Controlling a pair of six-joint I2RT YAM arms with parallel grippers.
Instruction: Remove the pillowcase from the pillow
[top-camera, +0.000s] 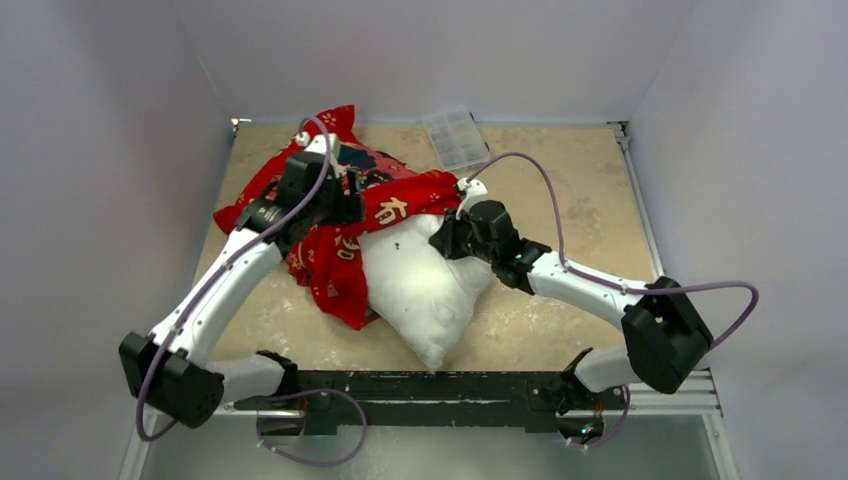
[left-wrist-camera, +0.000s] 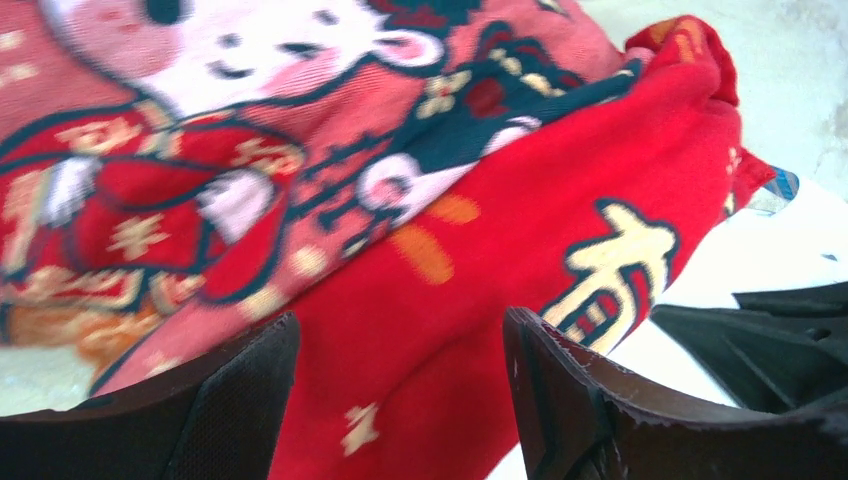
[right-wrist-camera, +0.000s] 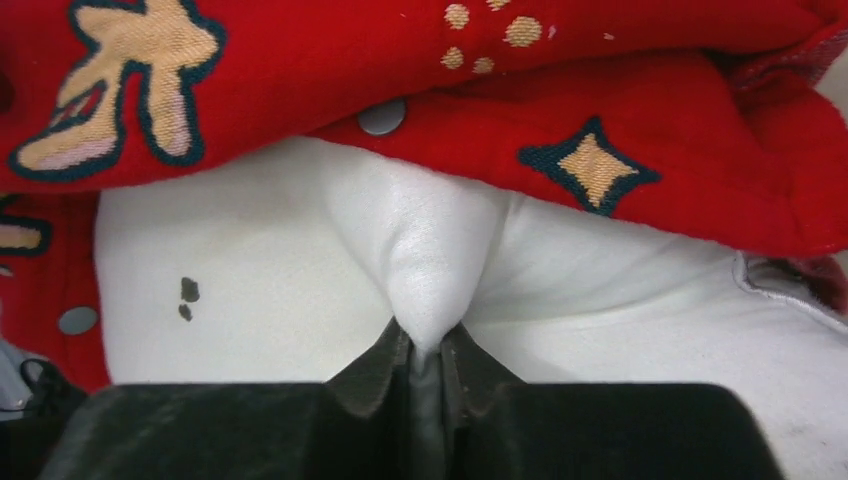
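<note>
The pillowcase is bright red cloth woven with a pink-cheeked cartoon face, small gold flowers and diamonds, and dark-edged gold characters; one reads "有", while the others are cut off or folded. Round grey snap studs sit along its hem. It lies bunched over the far and left parts of the pillow, which is plump, plain white and marked by two small dark specks. The pillow rests mid-desk, its bare near corner pointing toward the arm bases. The left end effector is spread wide and empty above the red fabric, while the right end effector is pinched tight on a peak of white pillow just below the red hem.
</note>
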